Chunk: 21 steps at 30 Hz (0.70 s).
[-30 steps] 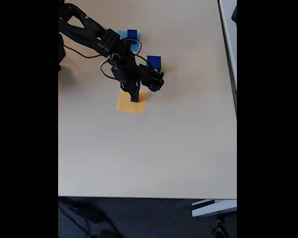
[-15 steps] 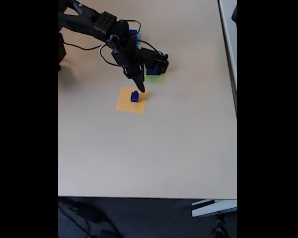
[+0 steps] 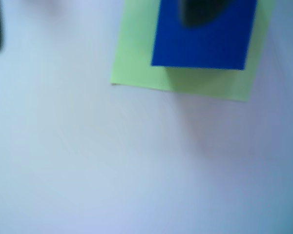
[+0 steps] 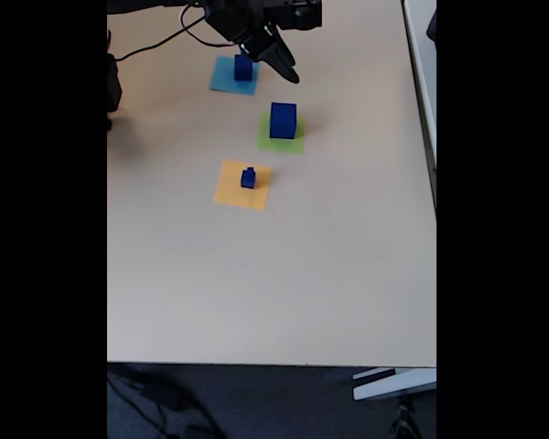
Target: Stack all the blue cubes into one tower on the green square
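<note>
Your three dark-blue cubes sat apart, one on each paper square.
In the fixed view the large dark-blue cube [image 4: 283,120] rested on the lime-green paper square [image 4: 296,143], the medium cube [image 4: 243,68] on the light-blue square [image 4: 223,80], the small cube [image 4: 248,177] on the orange-yellow square [image 4: 231,190]; your black gripper [image 4: 287,71] hung beside the medium cube, jaws empty, whether parted I couldn't tell. The blurred wrist view caught the large cube, green paper and pale tabletop [image 3: 136,165].

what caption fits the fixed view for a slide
Three blue cubes on separate paper squares, largest on the green square; gripper raised near the table's far edge.
</note>
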Motion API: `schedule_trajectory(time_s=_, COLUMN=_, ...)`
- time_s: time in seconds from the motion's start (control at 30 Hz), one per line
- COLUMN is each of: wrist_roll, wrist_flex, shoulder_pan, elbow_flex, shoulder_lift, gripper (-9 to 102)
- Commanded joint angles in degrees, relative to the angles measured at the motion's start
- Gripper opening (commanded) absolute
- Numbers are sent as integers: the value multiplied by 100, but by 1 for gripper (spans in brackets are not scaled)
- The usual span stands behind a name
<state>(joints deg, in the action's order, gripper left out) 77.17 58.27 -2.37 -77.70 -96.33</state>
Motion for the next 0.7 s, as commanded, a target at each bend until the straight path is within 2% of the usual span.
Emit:
schedule_trajectory(time_s=0.0, wrist_roll=615, wrist_flex=-79, shoulder_pan=668, elbow_flex=-158, shoulder_lift=-642, gripper=19)
schedule_trajectory(time_s=0.3, wrist_roll=1600, wrist_flex=-26, shoulder_pan=2057, elbow_flex=-325, shoulder_lift=-211, gripper=21)
schedule_trajectory(time_s=0.47, wrist_roll=2435, wrist_flex=-35, shoulder_pan=2479, elbow_flex=-475, shoulder_lift=255, gripper=21)
schedule_trajectory(time_s=0.67, wrist_roll=2821, wrist_flex=527, shoulder_pan=2610, elbow_flex=141, shoulder_lift=1072, gripper=30)
